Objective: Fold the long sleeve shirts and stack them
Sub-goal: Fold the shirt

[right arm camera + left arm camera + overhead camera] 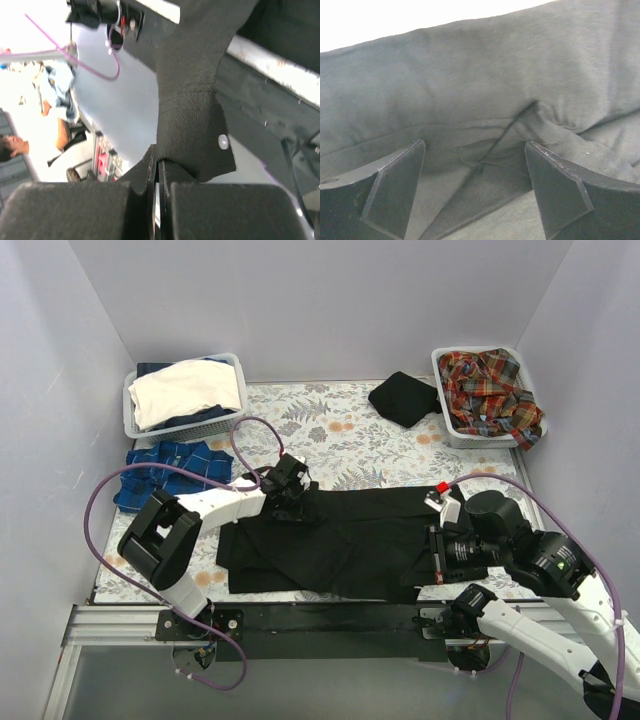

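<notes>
A plain black long sleeve shirt point(330, 540) lies spread across the near part of the table. My left gripper point(290, 495) hangs open just above its far left edge. In the left wrist view the fingers point(395, 195) straddle a crease in the black cloth point(485, 100), with nothing pinched between them. My right gripper point(432, 548) is at the shirt's right end, shut point(159, 165) on a black cuff point(192, 125) that carries a pale button point(223, 142). A blue-and-white checked shirt point(170, 472) lies crumpled at the left. Red-orange plaid shirts point(490, 390) fill the right basket.
A white basket point(130, 420) at the back left holds a cream cloth on dark cloth. Another white basket point(455, 430) stands at the back right. A folded black cloth point(403, 398) lies beside it on the floral table cover point(330, 435). Grey walls close in the sides and back.
</notes>
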